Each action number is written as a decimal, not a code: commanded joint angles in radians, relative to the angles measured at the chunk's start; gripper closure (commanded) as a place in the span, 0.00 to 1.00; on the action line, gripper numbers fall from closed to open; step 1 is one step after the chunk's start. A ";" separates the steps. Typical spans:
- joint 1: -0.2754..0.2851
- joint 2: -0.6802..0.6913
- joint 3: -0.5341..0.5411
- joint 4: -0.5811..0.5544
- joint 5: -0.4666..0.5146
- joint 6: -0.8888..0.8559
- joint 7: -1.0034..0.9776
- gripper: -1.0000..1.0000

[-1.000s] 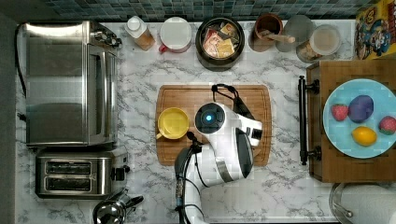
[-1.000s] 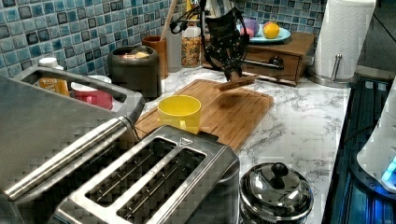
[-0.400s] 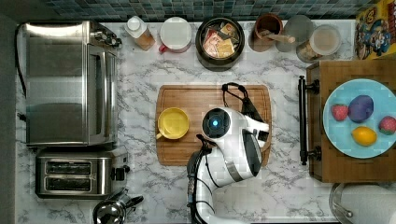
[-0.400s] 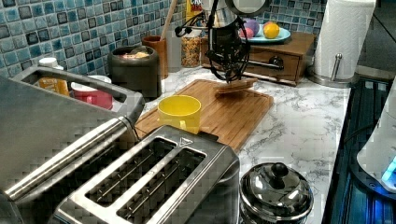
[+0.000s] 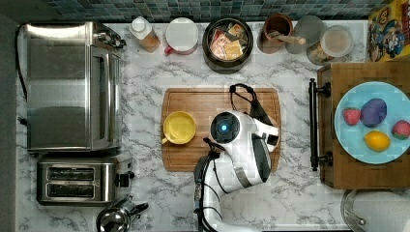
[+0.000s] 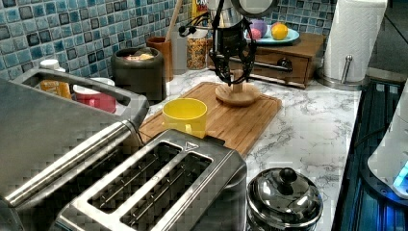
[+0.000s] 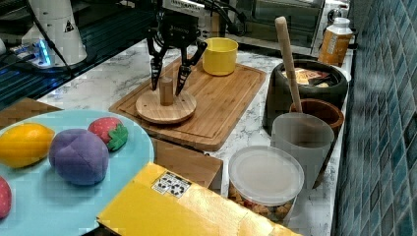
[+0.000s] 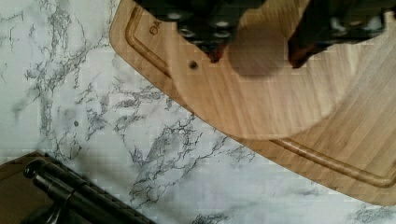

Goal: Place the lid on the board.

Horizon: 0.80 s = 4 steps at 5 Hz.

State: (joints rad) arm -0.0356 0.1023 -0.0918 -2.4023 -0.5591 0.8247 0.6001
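Pale wood: small round flat wooden lid [image 7: 165,106] with an upright peg knob, lying flat on the large rectangular brown wooden cutting board [image 7: 221,103], near the board's end farthest from the yellow cup [image 7: 220,55]. In the left view the lid [image 6: 237,94] sits at the board's [image 6: 240,125] far end. Black two-finger gripper [image 7: 168,82] directly above the lid, fingers spread apart either side of the knob, not closed on it. In the wrist view, the lid [image 8: 261,100] overlaps the board [image 8: 359,140] near its grooved corner. White marble counter [image 5: 145,82] underneath. Brown wooden box [image 5: 367,72] with black handle beside the board.
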 commanded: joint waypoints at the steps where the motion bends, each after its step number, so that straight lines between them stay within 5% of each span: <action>1: 0.011 0.018 0.014 0.122 0.036 -0.010 -0.035 0.00; 4: 0.009 0.018 0.016 0.122 0.035 -0.010 -0.035 0.00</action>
State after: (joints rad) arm -0.0334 0.1160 -0.0876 -2.3809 -0.5283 0.8208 0.5942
